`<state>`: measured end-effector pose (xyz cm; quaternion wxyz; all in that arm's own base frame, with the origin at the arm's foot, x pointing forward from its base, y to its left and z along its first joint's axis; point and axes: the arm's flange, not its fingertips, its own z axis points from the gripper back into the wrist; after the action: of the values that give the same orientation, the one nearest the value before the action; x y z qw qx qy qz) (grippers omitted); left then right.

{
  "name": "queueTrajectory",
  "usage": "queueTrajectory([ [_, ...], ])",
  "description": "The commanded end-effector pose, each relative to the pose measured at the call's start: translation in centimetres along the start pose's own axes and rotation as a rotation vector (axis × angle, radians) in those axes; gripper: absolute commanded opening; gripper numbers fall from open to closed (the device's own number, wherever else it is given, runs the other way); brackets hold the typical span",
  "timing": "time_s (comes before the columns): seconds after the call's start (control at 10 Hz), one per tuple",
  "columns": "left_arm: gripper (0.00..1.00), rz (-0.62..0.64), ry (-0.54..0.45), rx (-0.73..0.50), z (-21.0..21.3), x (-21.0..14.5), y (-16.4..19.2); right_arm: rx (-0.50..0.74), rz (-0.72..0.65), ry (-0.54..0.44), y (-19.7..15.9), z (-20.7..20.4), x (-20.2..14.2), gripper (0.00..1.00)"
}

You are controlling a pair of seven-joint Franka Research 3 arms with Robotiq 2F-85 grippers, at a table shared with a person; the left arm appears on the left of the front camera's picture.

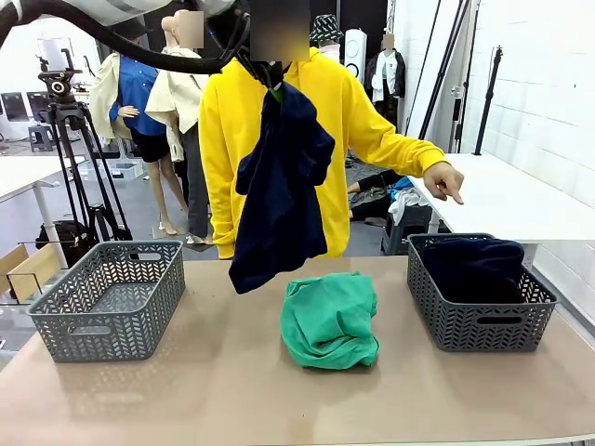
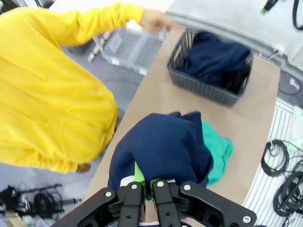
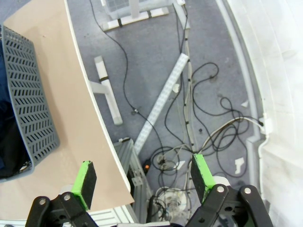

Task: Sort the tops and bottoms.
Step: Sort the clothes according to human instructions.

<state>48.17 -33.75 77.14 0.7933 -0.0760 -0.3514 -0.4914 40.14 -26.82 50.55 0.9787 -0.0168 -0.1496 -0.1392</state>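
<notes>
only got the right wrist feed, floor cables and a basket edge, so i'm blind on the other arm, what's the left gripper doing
Observer: The left gripper is shut on a dark navy garment, hanging it above the table.
Operator: anything else to sort
Observer: One green garment lies bunched in the middle of the table.
Operator: where does the navy one go
Observer: The person's hand points toward the right basket.
</notes>
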Motion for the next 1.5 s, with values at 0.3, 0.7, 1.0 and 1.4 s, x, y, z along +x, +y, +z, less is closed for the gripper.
queueTrajectory([
  [0.3, 0.00, -0.207, -0.281, -0.026, -5.0, 16.9, -0.9, 0.000, 0.013, 0.002, -0.1, -0.1, -0.1, 1.00],
  [0.7, 0.00, -0.300, -0.427, -0.142, -15.9, 26.0, -5.6, 0.000, 0.013, 0.002, -0.1, -0.1, -0.1, 1.00],
  [1.0, 0.00, -0.364, -0.464, -0.281, -24.4, 28.8, -11.5, 0.000, 0.013, 0.002, -0.1, -0.1, -0.1, 1.00],
  [1.4, 0.00, -0.367, -0.419, -0.300, -23.9, 12.9, -18.7, 0.000, 0.013, 0.002, -0.1, -0.1, -0.1, 1.00],
])
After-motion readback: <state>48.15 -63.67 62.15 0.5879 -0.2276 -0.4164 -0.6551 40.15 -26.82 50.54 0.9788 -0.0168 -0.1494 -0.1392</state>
